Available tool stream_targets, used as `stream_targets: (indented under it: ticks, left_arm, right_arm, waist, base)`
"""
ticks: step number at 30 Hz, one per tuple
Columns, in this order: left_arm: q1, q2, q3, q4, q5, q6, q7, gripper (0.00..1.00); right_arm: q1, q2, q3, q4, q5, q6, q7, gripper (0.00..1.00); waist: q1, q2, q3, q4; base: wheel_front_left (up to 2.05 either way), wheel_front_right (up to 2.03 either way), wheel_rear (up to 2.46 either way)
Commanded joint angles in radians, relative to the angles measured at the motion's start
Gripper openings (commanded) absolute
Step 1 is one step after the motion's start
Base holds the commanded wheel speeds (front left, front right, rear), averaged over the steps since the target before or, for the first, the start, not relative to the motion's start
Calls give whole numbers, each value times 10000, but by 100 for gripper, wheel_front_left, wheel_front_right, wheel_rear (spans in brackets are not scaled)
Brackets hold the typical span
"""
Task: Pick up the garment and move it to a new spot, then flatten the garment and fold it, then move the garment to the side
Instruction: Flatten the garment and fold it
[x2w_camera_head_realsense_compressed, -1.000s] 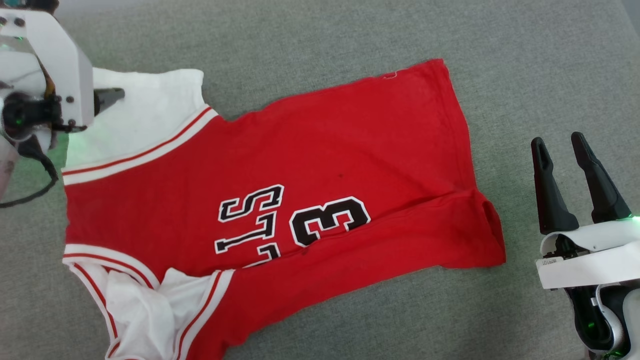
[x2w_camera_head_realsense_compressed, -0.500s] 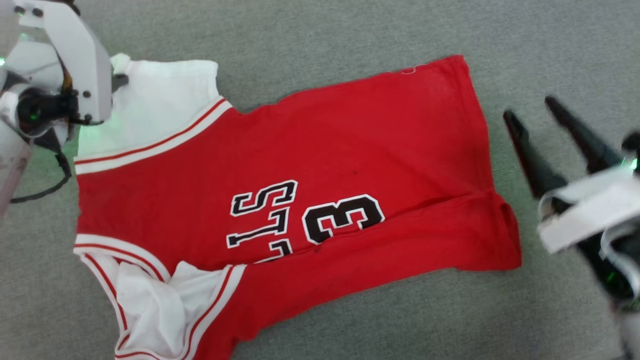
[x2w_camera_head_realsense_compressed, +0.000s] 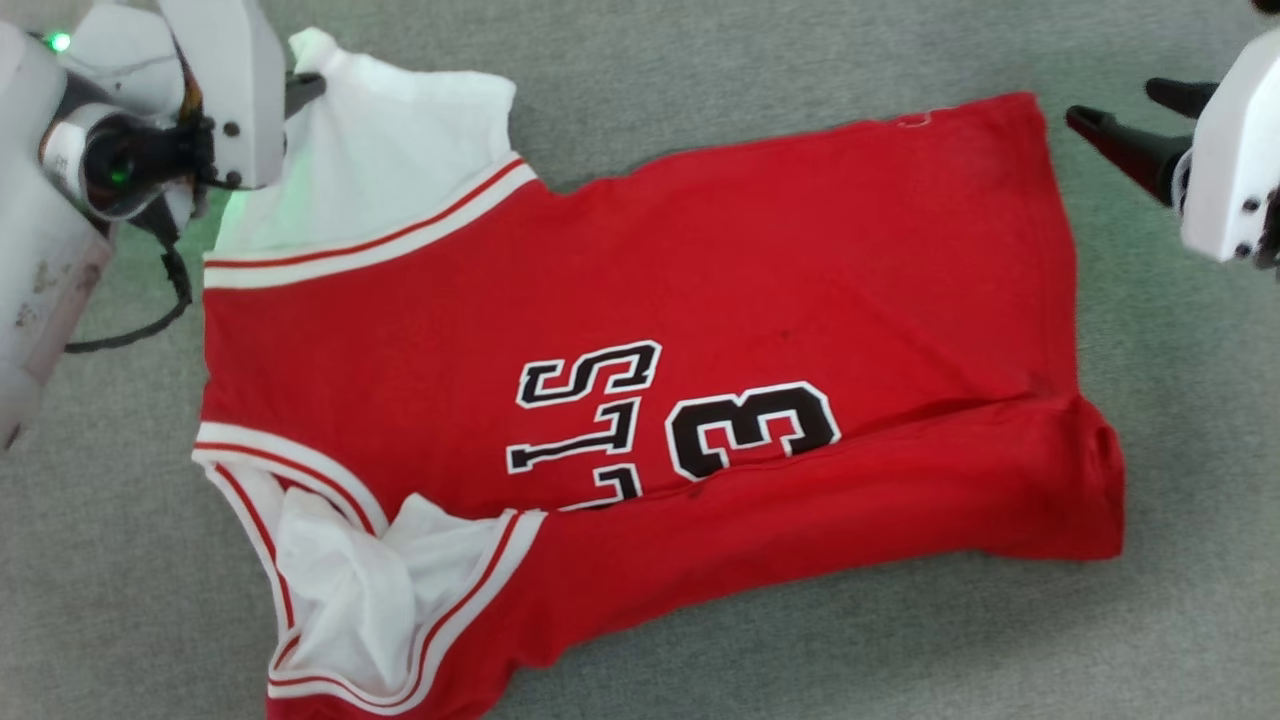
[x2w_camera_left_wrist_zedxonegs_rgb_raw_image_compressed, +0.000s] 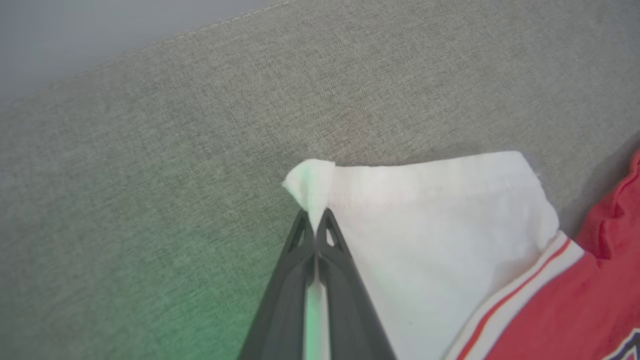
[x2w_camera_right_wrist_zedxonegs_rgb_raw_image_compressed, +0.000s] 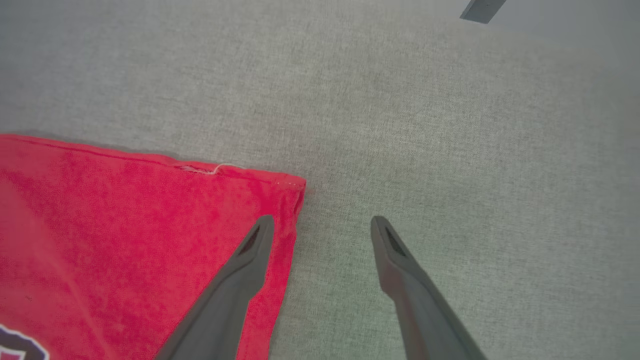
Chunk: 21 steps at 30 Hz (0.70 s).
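The garment (x2w_camera_head_realsense_compressed: 700, 330) lies spread on the grey fabric surface (x2w_camera_head_realsense_compressed: 800, 60). The left gripper (x2w_camera_left_wrist_zedxonegs_rgb_raw_image_compressed: 314, 216) pinches its white sleeve corner, fingers closed; the right gripper (x2w_camera_right_wrist_zedxonegs_rgb_raw_image_compressed: 322, 221), fingers apart, straddles the red hem corner's edge, contact unclear.

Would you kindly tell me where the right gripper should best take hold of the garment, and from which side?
Probably the far hem corner of the garment, approached from the grey surface beside it. That corner lies flat and free, the open right gripper straddles its edge, and it mirrors the sleeve corner the left gripper pinches.
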<state>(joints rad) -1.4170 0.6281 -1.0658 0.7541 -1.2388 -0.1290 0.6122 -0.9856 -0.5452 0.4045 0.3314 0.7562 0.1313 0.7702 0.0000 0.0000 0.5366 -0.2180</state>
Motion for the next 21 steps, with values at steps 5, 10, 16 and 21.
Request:
stream_targets:
  ticks: [5,10,16,21]
  left_arm:
    - [-327,-122,-184,-175,-172,-25,-155,0]
    - [-486,-234,-363,-300,-337,-25,-303,0]
    - [-520,-314,-530,-439,-572,-25,-569,0]
    - [-197,-390,-602,-719,-922,-25,-1145,0]
  right_arm:
    - [-826,77,762,1126,427,-12,697,100]
    - [-1109,4,1653,1765,691,-12,843,100]
    - [-1279,-70,2557,1992,1099,-7,348,31]
    - [-1400,-343,2960,2202,1386,-7,-423,0]
  waist:
    - [0,0,342,334]
    - [0,0,478,489]
    - [0,0,498,627]
    - [0,0,120,825]
  base:
    - [0,0,0]
    - [0,0,0]
    - [0,0,0]
    - [0,0,0]
